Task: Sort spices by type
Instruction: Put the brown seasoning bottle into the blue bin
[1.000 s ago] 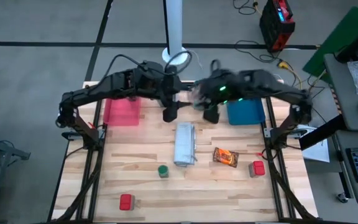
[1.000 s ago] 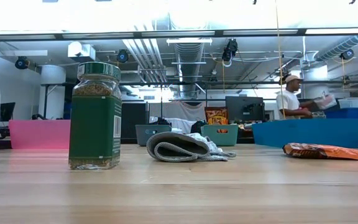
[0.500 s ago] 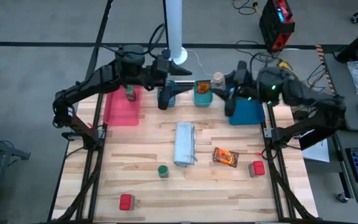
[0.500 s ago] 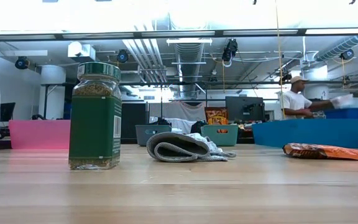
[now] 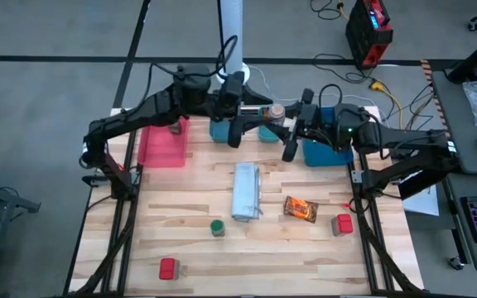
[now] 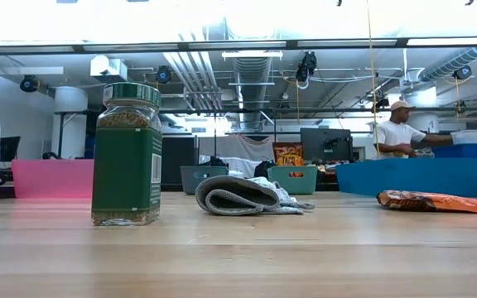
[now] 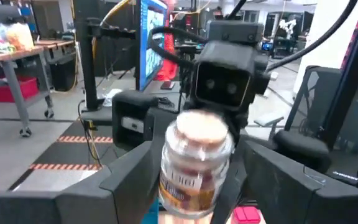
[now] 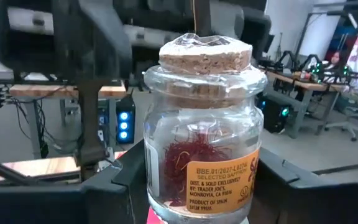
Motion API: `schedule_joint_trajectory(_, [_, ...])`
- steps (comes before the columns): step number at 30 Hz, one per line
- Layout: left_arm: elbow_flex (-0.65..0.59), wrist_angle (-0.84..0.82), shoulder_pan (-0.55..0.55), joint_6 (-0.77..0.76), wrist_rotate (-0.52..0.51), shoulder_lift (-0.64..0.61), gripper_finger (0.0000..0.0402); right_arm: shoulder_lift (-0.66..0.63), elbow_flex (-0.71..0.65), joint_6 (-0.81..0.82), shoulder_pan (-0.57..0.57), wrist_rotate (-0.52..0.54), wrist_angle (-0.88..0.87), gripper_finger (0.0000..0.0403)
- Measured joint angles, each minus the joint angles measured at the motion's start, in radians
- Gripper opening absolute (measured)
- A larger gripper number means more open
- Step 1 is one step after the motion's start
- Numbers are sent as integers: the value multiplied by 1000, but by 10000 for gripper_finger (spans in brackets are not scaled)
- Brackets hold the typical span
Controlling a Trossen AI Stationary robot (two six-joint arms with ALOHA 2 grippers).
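A pale cork-lidded jar [image 5: 277,112] with red threads inside [image 8: 199,143] is in my right gripper [image 5: 291,136], in the air over the teal trays [image 5: 267,132] at the far edge. My left gripper [image 5: 237,134] is open and faces the jar [image 7: 194,165] from the left without touching it. A green-lidded jar [image 5: 217,227] [image 6: 127,153] stands on the table, and another small jar [image 5: 175,128] stands in the pink tray [image 5: 162,149]. Two red boxes [image 5: 168,267] [image 5: 343,223] and an orange packet [image 5: 301,209] [image 6: 437,201] lie on the wood. My right gripper pinches the jar between its two fingers, one on each side of the lower glass body [image 8: 160,186]. The fingers [image 8: 120,183] come in about level from the table's right. The jar is upright and lifted clear of the trays.
A long grey-white folded bundle [image 5: 246,190] [image 6: 243,196] lies mid-table. The blue tray [image 5: 328,151] sits under my right arm at the far right. A person [image 6: 396,136] stands in the room beyond the table. Bare wood lies along the near edge.
Both grippers rose a little near the far edge. My right gripper, carrying the jar, went right and then came back left toward the teal trays. My left gripper shifted slightly right, toward the jar.
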Motion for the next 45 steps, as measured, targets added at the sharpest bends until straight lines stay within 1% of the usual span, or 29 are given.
schedule_joint_trajectory(5, [0,14,2,0,-4,34,231,0,0,-9,0,7,13,177])
schedule_joint_trajectory(8, [0,56,1,2,-2,52,231,-1,0,-10,0,7,12,177])
schedule_joint_trajectory(11, [0,102,1,14,22,65,231,-1,0,-11,0,-1,14,177])
schedule_joint_trajectory(14, [0,105,2,15,26,70,229,-1,0,-11,0,-1,10,177])
schedule_joint_trajectory(17, [0,104,3,22,38,74,216,-1,0,-11,0,-1,9,177])
schedule_joint_trajectory(19, [0,107,4,36,64,76,199,-1,0,-11,0,-1,8,177])
schedule_joint_trajectory(22, [0,108,4,58,66,76,174,-1,0,-11,0,0,9,177])
schedule_joint_trajectory(28, [0,107,4,61,68,76,174,-1,0,-11,0,0,6,177])
schedule_joint_trajectory(30, [0,108,4,61,67,76,174,-1,0,-8,0,0,5,188])
schedule_joint_trajectory(34, [0,106,5,78,20,75,174,-1,0,12,0,18,-13,240])
schedule_joint_trajectory(37, [0,89,11,108,-8,62,174,-1,0,41,0,43,-46,263])
schedule_joint_trajectory(39, [4,66,23,131,-37,48,174,-7,0,72,0,74,-82,270])
schedule_joint_trajectory(42, [43,-4,43,158,-65,42,174,-19,0,111,-1,91,-121,275])
schedule_joint_trajectory(45, [90,-105,52,212,-148,45,174,-37,1,164,0,161,-187,273])
